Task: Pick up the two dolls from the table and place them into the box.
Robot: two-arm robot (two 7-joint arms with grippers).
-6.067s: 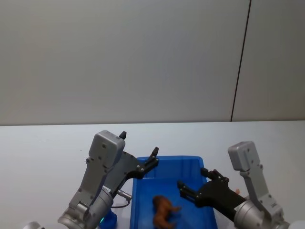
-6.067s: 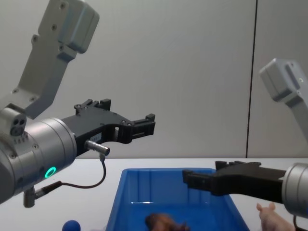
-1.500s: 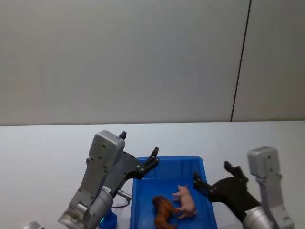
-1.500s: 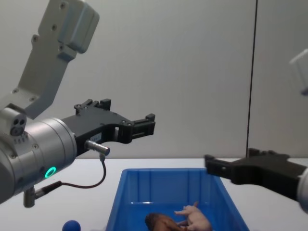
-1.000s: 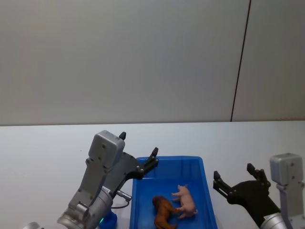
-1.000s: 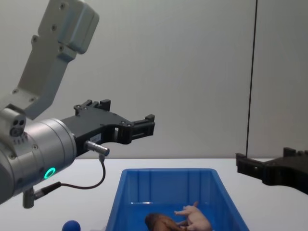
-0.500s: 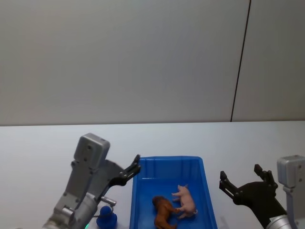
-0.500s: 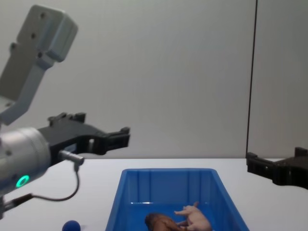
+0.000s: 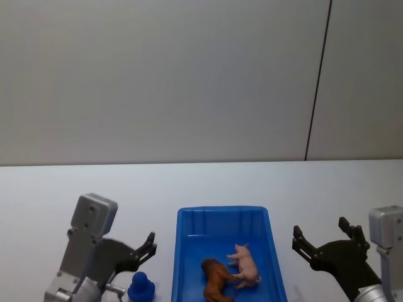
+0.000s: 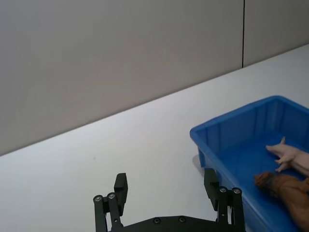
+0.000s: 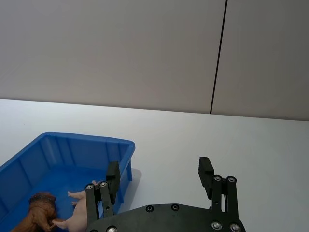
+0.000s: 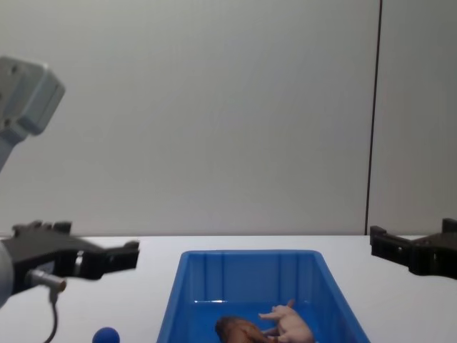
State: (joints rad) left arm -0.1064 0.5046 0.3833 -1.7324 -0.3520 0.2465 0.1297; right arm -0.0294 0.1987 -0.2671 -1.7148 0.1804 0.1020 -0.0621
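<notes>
We judged the job done: pink doll (image 9: 246, 264) and brown doll (image 9: 215, 280) lay in the box (image 9: 220, 210), left gripper (image 10: 165, 180) and right gripper (image 9: 320, 231) wide open, empty.

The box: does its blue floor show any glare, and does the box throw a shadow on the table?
Chest view: a pale streak of reflected light lies on the floor of the box, beyond the reddish-brown doll and the pink doll. Right wrist view: a soft, faint shadow lies on the table beside the box's corner. Left wrist view: a similar faint shadow lies at the box's near corner.
</notes>
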